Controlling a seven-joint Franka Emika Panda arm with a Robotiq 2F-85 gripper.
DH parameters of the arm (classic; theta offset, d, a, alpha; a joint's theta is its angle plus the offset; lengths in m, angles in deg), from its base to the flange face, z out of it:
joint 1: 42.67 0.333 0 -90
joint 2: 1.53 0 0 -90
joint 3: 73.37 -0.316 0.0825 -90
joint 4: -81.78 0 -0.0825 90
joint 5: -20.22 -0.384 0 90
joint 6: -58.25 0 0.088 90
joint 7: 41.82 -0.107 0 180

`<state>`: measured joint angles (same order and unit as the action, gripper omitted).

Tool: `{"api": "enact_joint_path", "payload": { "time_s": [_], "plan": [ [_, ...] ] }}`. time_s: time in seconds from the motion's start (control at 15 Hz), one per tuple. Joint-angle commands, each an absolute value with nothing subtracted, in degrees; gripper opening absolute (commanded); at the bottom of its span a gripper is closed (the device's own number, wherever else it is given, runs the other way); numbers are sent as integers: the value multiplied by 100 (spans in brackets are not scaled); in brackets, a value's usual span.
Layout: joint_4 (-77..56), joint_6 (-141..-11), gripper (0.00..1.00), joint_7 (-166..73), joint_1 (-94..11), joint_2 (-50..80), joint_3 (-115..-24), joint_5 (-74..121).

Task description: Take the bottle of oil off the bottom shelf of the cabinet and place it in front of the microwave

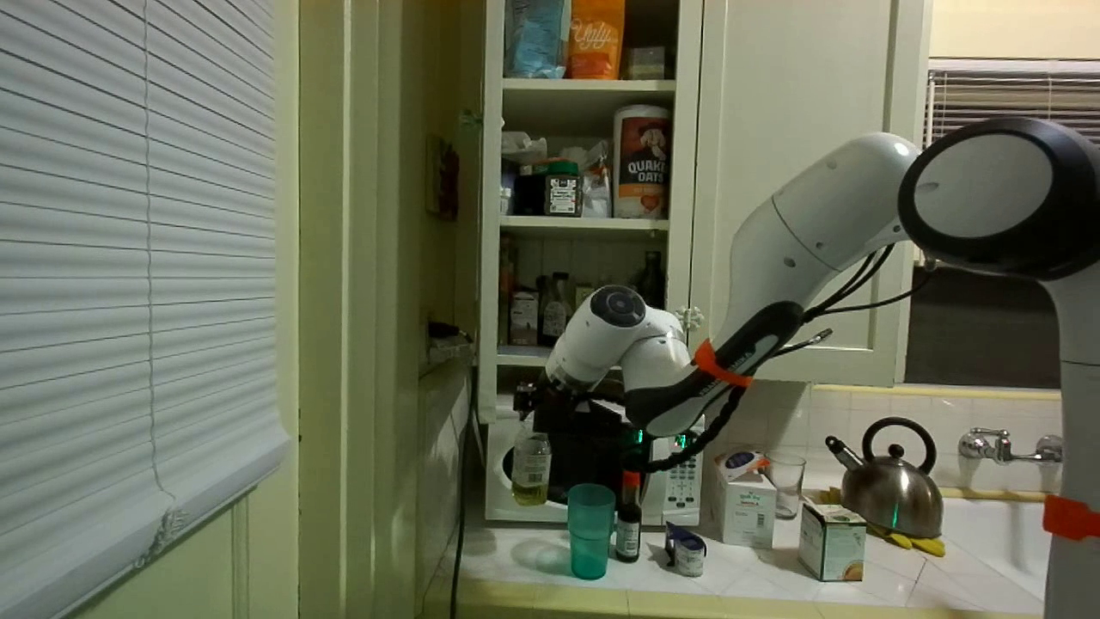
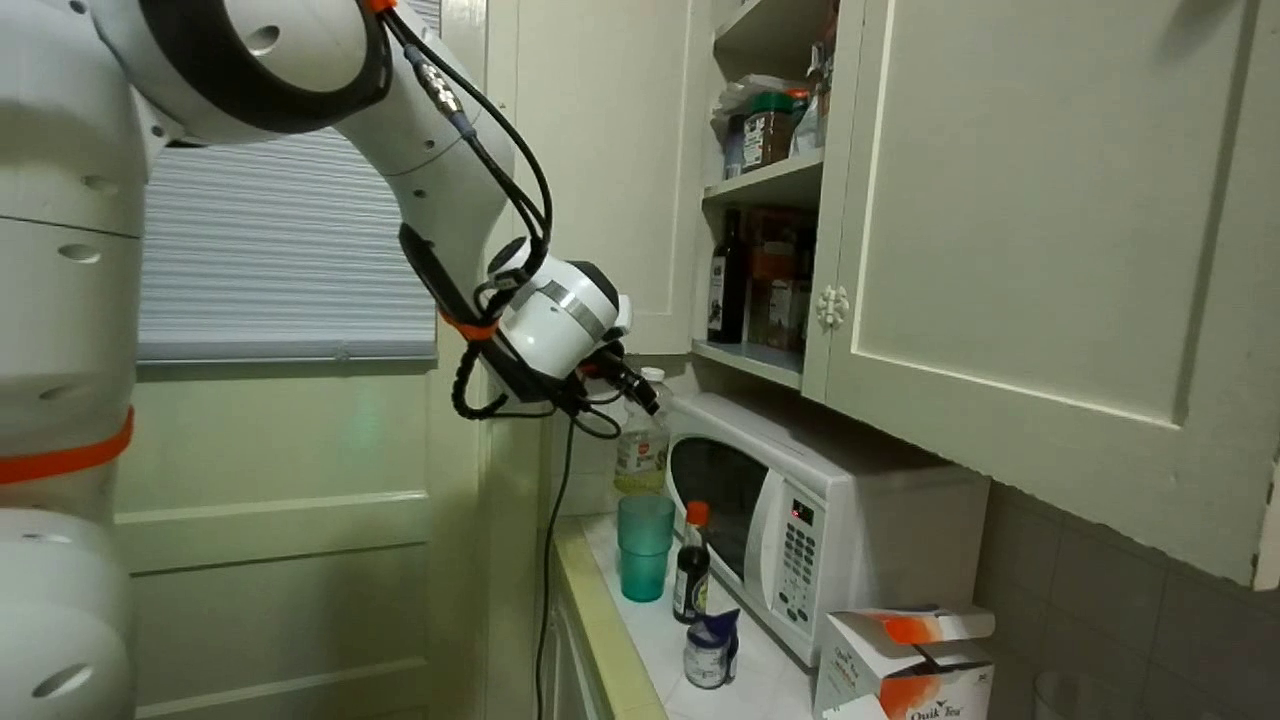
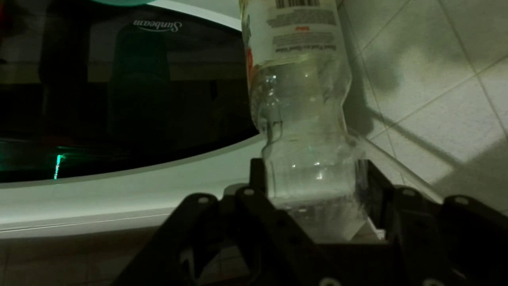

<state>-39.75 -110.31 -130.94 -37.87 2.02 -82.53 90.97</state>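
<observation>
The bottle of oil (image 1: 531,468) is clear with a pale label and yellow oil low inside. My gripper (image 1: 531,404) is shut on its upper part. The bottle hangs upright a little above the counter, in front of the left part of the white microwave (image 1: 505,509). In an exterior view the bottle (image 2: 642,455) is behind the teal cup, beside the microwave (image 2: 900,500). In the wrist view the fingers (image 3: 311,171) press both sides of the bottle (image 3: 297,91). The cabinet's bottom shelf (image 1: 520,354) holds dark bottles and is partly hidden by the arm.
A teal cup (image 1: 590,533), a dark red-capped bottle (image 1: 629,524) and a small jar (image 1: 687,554) stand on the counter before the microwave. Tea boxes (image 1: 748,511), a glass (image 1: 786,481) and a kettle (image 1: 894,499) are to the right. The wall is close on the left.
</observation>
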Motion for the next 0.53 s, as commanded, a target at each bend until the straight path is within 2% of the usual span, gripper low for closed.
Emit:
{"api": "enact_joint_path", "payload": {
  "time_s": [0.0, 0.07, 0.33, 0.4, 0.47],
  "plan": [
    [-3743, -11293, 34, -13870, -3785, 429, -8194, 9678],
    [-3900, -11053, 59, -13451, -3787, 289, -8232, 9404],
    [-3818, -11116, 59, -13600, -3783, 404, -8231, 9454],
    [-3809, -11137, 34, -13588, -3774, 430, -8240, 9475],
    [-3775, -11069, 34, -13637, -3731, 479, -8259, 9593]
  ]
}}
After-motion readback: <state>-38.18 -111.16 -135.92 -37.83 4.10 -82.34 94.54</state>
